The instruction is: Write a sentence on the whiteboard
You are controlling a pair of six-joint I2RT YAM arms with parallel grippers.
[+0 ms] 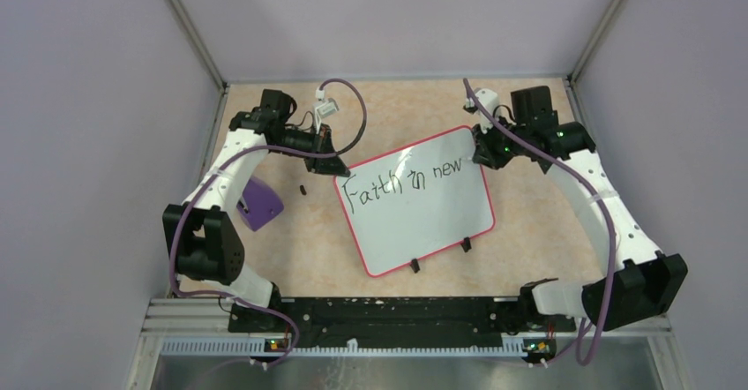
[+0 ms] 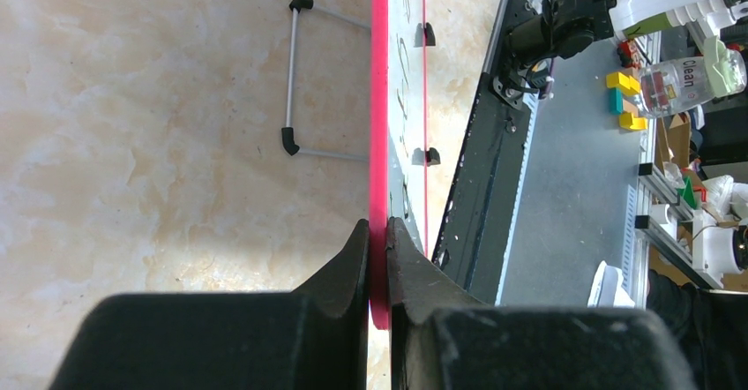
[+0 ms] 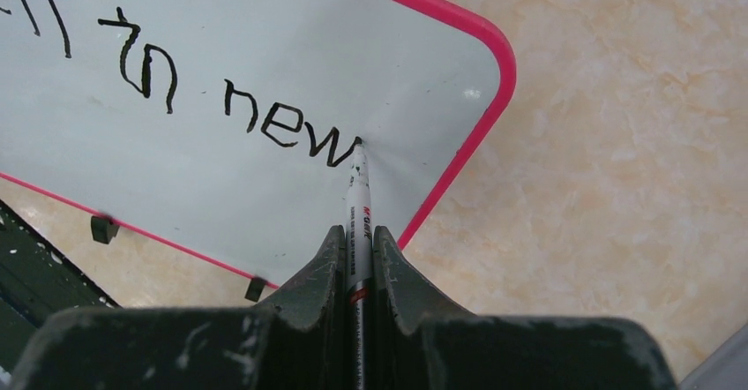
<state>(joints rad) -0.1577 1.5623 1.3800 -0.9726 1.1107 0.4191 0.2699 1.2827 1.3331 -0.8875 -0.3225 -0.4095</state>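
The whiteboard (image 1: 432, 218) sits askew in the middle of the tan surface (image 1: 547, 231). The left claw (image 2: 377, 231) is closed on its red-pink rim at the far-left corner. The right claw (image 3: 357, 236) is clamped around a white-barrelled marker (image 3: 358, 198). The marker's tip touches the board just after "new" in the sentence (image 1: 401, 181), which reads "Faith in new".

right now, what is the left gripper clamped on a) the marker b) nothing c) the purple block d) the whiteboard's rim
d: the left wrist view shows the left gripper pinching the whiteboard by its red rim; the marker sits in the right gripper.
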